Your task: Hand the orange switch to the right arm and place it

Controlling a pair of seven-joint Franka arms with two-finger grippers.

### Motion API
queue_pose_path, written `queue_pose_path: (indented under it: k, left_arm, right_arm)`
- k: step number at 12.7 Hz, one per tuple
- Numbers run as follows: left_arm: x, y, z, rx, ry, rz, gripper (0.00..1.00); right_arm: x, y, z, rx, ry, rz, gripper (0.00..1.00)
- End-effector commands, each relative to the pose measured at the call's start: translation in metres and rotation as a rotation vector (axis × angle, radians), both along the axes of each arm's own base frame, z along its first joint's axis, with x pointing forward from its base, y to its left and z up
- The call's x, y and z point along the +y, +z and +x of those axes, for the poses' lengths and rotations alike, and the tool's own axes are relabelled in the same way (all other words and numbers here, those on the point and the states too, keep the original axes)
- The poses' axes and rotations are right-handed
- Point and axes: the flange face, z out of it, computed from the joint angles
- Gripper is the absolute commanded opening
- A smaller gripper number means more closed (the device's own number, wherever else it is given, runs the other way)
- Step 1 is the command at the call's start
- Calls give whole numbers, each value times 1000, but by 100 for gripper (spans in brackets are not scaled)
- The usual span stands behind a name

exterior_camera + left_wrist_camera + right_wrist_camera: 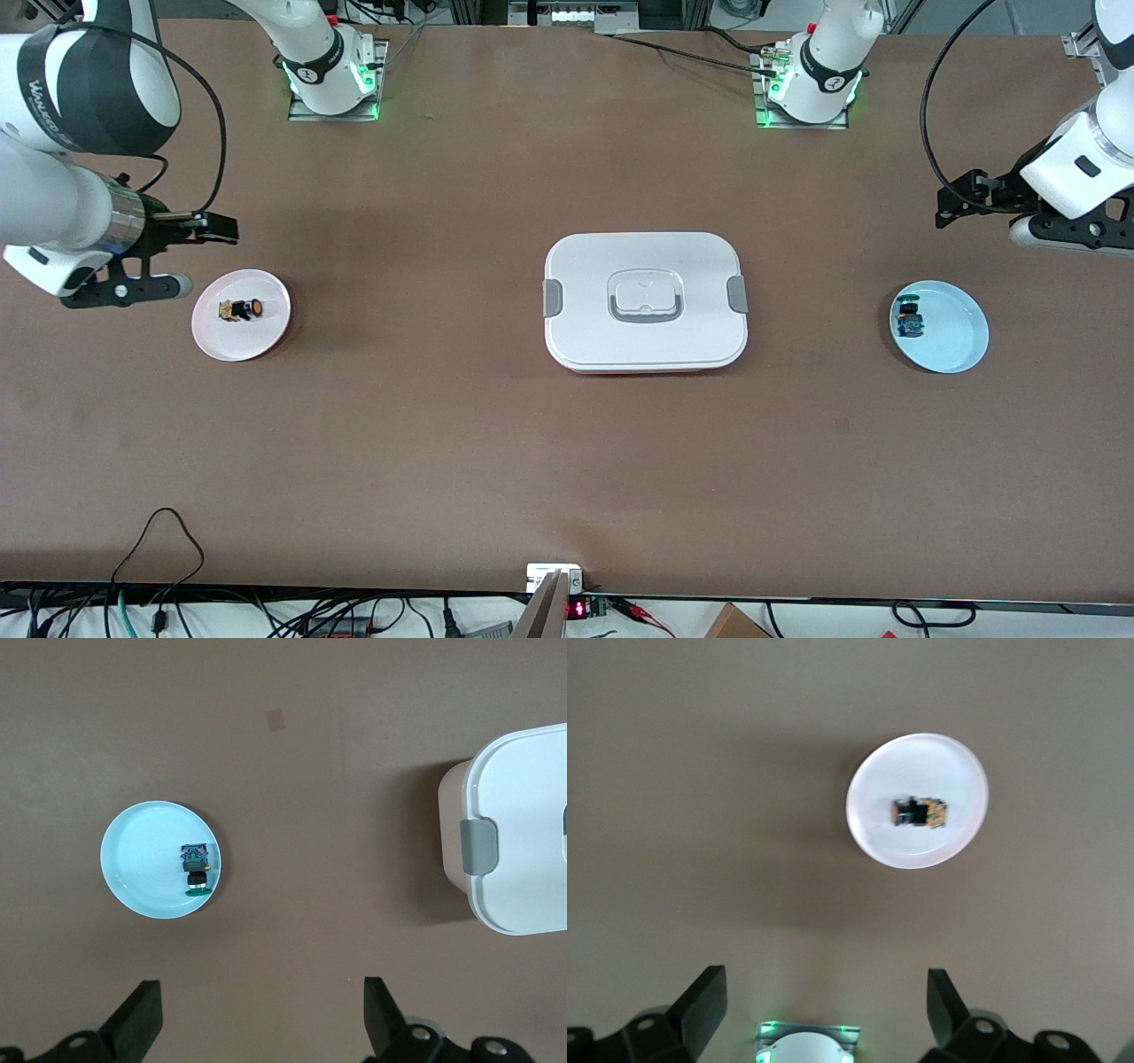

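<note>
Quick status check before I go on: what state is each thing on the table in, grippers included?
Orange switch: lying on its side on the pink plate, not held.
Blue-green switch: lying on the blue plate, near its rim, untouched.
Box: lid on, both side clips down.
Left gripper: open, empty, up in the air by the blue plate.
Right gripper: open, empty, up in the air by the pink plate.

orange switch [247,309], lying sideways on pink plate [266,341]
</note>
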Motion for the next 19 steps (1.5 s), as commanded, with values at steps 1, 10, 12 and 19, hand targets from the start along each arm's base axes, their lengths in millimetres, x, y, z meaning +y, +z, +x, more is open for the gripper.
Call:
queue_pose_path:
  k: [1,10,12,19]
  left_arm:
    - [-1,6,-5,-7,12,-8,100]
    - [-2,6,-5,-7,10,-8,100]
    - [-2,6,-5,-5,10,-8,100]
    - [-2,6,-5,-5,10,-8,100]
  right_arm:
    - [-37,31,7,-132,-64,-11,100]
    - [-73,71,-28,-218,-176,122,100]
    - [-73,69,-43,-223,-178,125,100]
    - [-73,109,-41,-281,-168,122,100]
